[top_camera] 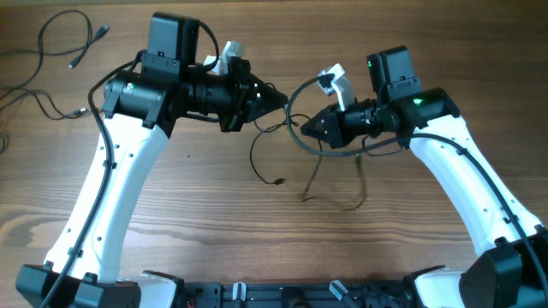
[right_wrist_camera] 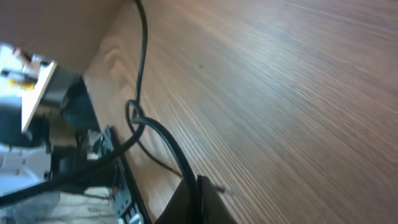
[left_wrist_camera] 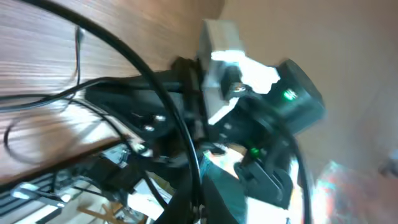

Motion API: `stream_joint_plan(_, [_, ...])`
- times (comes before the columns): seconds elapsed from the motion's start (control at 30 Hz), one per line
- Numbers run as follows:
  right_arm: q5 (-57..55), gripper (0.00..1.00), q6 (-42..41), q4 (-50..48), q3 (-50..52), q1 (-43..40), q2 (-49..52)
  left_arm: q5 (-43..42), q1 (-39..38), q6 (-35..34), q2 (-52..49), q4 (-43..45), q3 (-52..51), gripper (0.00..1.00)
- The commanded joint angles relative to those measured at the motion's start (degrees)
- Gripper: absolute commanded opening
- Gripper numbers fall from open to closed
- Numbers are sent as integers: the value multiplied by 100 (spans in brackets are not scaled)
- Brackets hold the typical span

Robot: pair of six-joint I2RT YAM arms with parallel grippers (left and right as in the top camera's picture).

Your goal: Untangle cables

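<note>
Overhead: the left gripper (top_camera: 276, 97) and right gripper (top_camera: 301, 128) face each other above the table (top_camera: 214, 231), arms bent inward. The cables (top_camera: 288, 107) loop between them, ends trailing down.
Left wrist: jaws pinched on the cables.
Right wrist: jaws likewise clamped on them.

Overhead evenly lit and sharp — wrist views blurred, perhaps motion-smeared.

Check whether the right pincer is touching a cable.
Touching. The right wrist view shows the cable running straight into the tips of the right pincer, pinched there with no gap.
</note>
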State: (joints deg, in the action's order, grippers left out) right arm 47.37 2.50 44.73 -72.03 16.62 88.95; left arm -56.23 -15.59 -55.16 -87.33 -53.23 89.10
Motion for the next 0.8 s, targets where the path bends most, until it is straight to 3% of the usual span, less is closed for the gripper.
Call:
stream_joint_plan(0.0, [-306, 4, -1099, -52, 9, -55, 57, 1871, 11, 614, 0, -623, 15, 4])
stream_joint_plan(0.1, [-684, 4, -1668, -63, -9, -225, -125, 3333, 11, 1108, 0, -1357, 15, 4])
stream_joint_plan(0.2, [-903, 4, -2085, -125, -9, -470, -439, 3550, 11, 1779, 0, -1587, 15, 4])
stream_joint_plan(0.27, [-896, 4, -2264, -181, -9, -584, -645, 3928, 11, 1786, 0, -1709, 15, 4])
stream_joint_plan(0.43, [-876, 4, -2704, -372, -9, -686, -1274, 6116, 11, 1373, 0, -2081, 15, 4])
stream_joint_plan(0.53, [-568, 4, -2859, -522, -9, -686, -1574, 6546, 13, 1331, 0, -2116, 15, 4])
stream_joint_plan(0.63, [452, 4, -2900, -975, -9, -686, -1845, 6891, 11, 1073, 0, -2072, 15, 4])
stream_joint_plan(0.77, [122, 4, -3427, -962, -9, -697, -2109, 7064, 13, 1075, 0, -2076, 15, 4])
